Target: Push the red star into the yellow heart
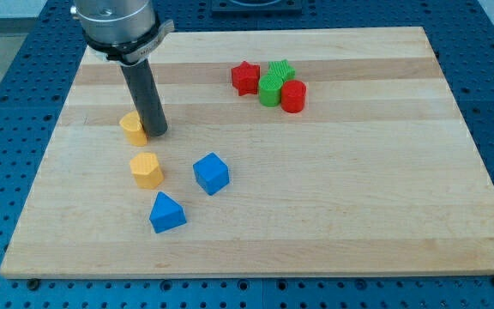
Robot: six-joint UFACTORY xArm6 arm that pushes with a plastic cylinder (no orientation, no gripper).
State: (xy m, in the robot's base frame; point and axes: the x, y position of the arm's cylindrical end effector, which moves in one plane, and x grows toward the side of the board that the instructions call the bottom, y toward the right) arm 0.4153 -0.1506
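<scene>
The red star point(245, 77) lies at the upper middle of the wooden board point(358, 197), at the left end of a small cluster. A yellow block that looks like the heart point(131, 127) lies at the view's left, far from the star. My tip point(157, 135) rests on the board right against this yellow block's right side, and the rod hides part of it. The star is well off to the tip's upper right.
To the star's right are a green round block point(270, 89), a green star-like block point(282, 69) and a red cylinder point(292, 96). Below the tip lie a second yellow block point(146, 170), a blue cube point(211, 172) and a blue triangle point(167, 212).
</scene>
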